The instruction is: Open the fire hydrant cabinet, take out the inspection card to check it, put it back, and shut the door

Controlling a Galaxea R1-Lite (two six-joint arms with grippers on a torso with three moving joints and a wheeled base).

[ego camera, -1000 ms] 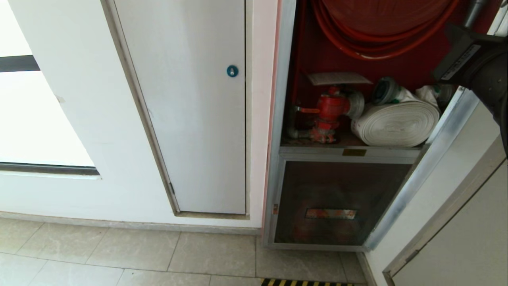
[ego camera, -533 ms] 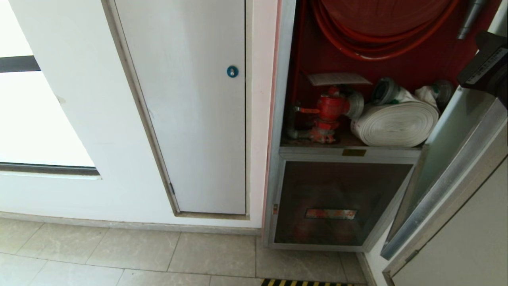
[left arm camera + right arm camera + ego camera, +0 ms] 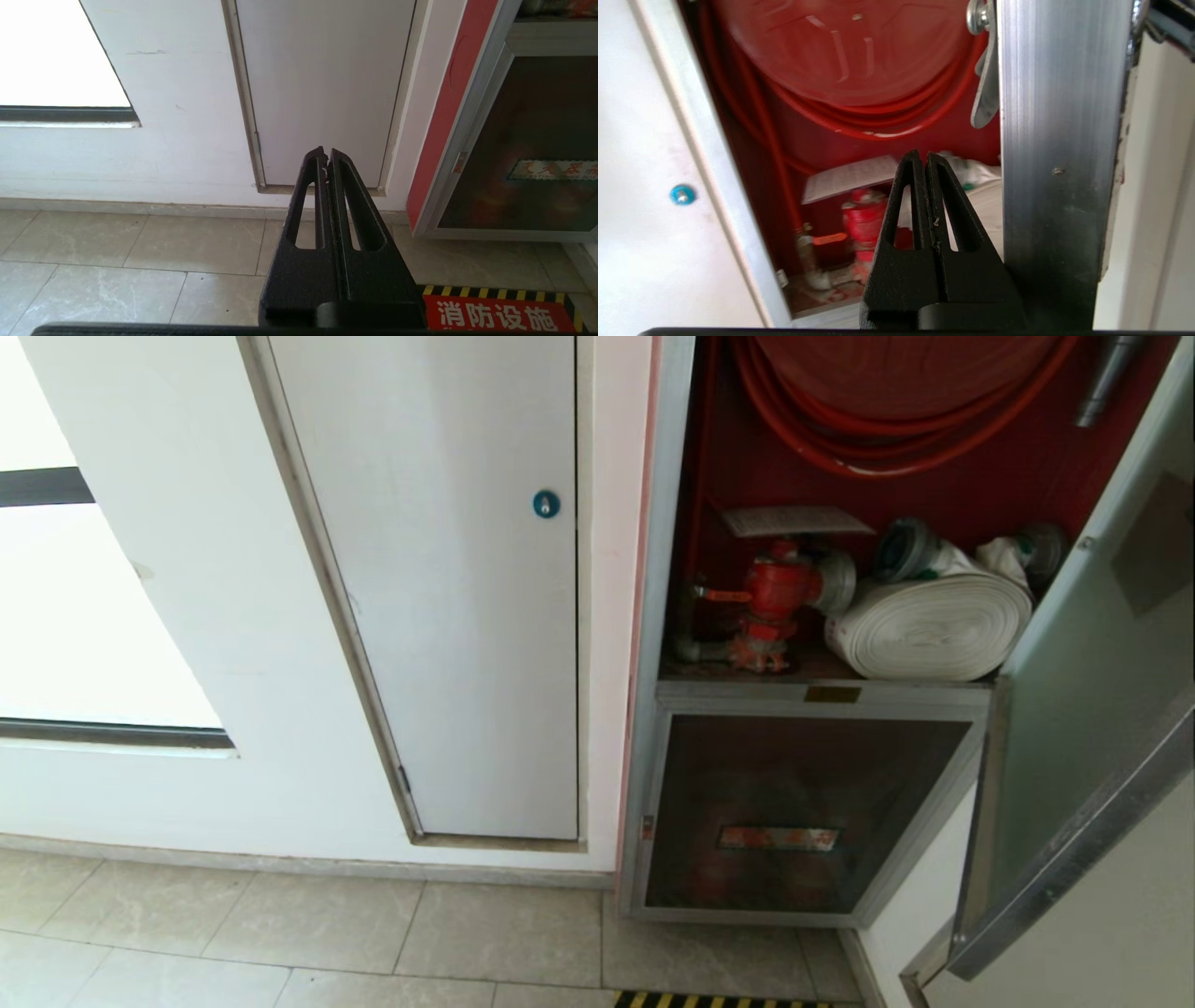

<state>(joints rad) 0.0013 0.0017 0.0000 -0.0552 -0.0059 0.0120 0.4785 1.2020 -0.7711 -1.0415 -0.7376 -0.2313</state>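
The fire hydrant cabinet [image 3: 665, 616] is seen standing open in the head view; its red interior holds the hose reel [image 3: 896, 401] above, the red valve [image 3: 775, 593] and the rolled white hose [image 3: 934, 625] on the shelf below; the inspection card [image 3: 794, 520] is laid flat just above the valve, inside the cabinet; the door [image 3: 1083, 691] is swung partway out at the right edge. The right claw [image 3: 926, 161] is clenched on nothing and is held just beside the door's aluminium frame, pointed into the cabinet; the left claw [image 3: 327, 156] is likewise clenched and empty, parked low above the tiled floor [image 3: 140, 252] before the white panel [image 3: 448, 597].
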